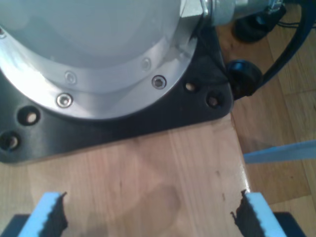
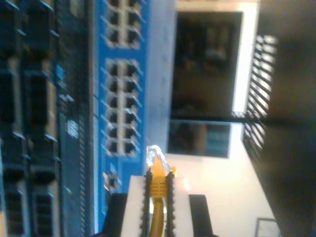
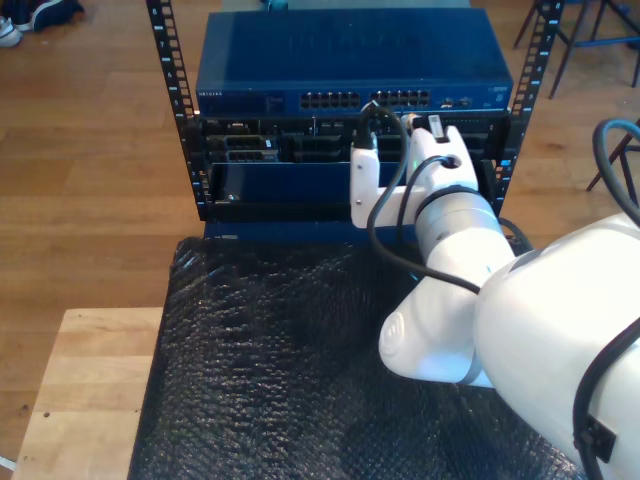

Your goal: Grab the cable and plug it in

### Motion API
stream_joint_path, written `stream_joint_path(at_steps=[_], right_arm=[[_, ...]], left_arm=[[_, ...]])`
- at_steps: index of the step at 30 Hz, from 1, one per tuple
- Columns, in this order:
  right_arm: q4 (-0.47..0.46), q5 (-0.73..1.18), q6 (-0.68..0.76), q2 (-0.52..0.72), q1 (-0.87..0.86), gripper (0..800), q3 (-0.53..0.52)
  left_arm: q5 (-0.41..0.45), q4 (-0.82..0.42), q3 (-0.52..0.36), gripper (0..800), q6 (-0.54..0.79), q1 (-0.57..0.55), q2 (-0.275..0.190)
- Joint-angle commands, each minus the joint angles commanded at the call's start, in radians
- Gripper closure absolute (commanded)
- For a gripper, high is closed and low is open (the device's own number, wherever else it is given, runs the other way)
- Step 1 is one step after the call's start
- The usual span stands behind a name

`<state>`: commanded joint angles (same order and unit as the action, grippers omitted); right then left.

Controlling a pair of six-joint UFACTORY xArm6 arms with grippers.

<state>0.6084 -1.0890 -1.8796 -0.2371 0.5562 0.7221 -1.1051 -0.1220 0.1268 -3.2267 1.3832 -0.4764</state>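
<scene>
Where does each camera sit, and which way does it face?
First wrist view: rides my first end effector, facing an arm's base on the wooden table.
Second wrist view: rides my second end effector, facing the blue switch; the cable is pinched.
Exterior view: looks down at the rack; shares the switch.

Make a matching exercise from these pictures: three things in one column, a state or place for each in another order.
1. cable
2. my first gripper
3. network switch

A. open over bare wood
B. top of the rack, blue
C. pinched between fingers, clear plug forward

Pairs: 1-C, 2-A, 3-B
</scene>
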Motion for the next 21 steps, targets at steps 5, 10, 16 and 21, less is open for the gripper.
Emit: stream_joint_path(at_steps=[5,10,16,21], right_arm=[[0.005,-0.044,0.003,-0.02,-0.037,800,0.025],[0.002,-0.046,0.003,-0.034,-0.061,800,0.035],[-0.005,-0.117,0.009,-0.071,-0.074,800,0.034],[-0.021,-0.126,0.017,-0.081,-0.1,800,0.049]], left_arm=[[0.0,0.0,0.0,0,0.0,0.0,0.0],[0.0,0.0,0.0,0,0.0,0.0,0.0],[0.0,0.0,0.0,0,0.0,0.0,0.0],[0.0,0.0,0.0,0,0.0,0.0,0.002]])
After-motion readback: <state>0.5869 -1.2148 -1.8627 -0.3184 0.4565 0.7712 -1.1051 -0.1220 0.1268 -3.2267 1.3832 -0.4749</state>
